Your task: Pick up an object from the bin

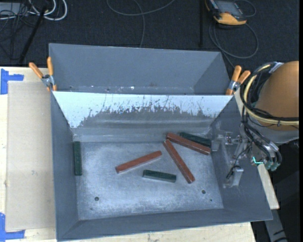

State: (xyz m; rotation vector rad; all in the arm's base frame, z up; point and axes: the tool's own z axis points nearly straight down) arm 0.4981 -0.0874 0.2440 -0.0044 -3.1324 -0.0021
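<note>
One end effector (233, 174) hangs over the right wall of the bin (141, 205); we cannot tell how far open it is or whether it holds anything. Farthest back, toward the floor's right edge, a long brown bar (179, 161) lies against a shorter brown bar (188, 143), with a dark green bar (159, 175) beside them.

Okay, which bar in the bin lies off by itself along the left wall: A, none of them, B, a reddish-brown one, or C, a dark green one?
C: the dark green bar lies alone along the left wall of the bin, apart from the reddish-brown bars nearer the middle and right.
</note>
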